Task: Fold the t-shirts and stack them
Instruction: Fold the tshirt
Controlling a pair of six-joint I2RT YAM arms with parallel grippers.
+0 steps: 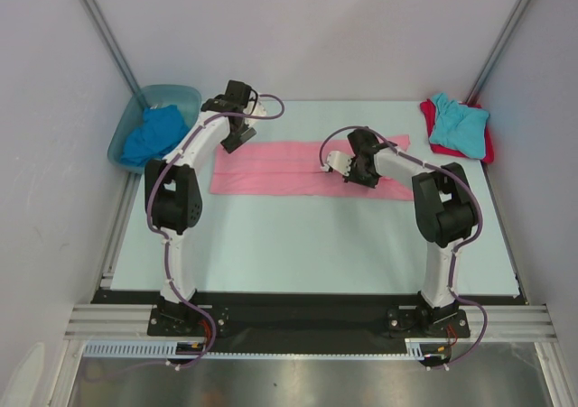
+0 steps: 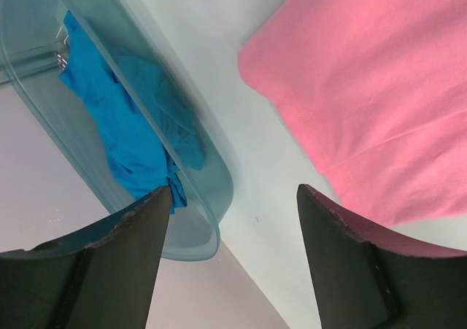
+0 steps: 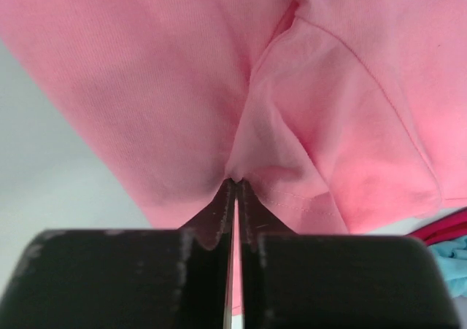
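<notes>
Right claw (image 3: 235,183) pinched shut on pink t-shirt (image 3: 146,88); left claw (image 2: 233,194) wide open, empty. Lift evenly, keeping edges aligned.

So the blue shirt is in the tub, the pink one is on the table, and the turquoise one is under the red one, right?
No. The top view shows the turquoise t-shirt lying on top of the red t-shirt, not under it. Otherwise yes: the royal blue t-shirt is in the tub and the pink t-shirt is on the table.
</notes>
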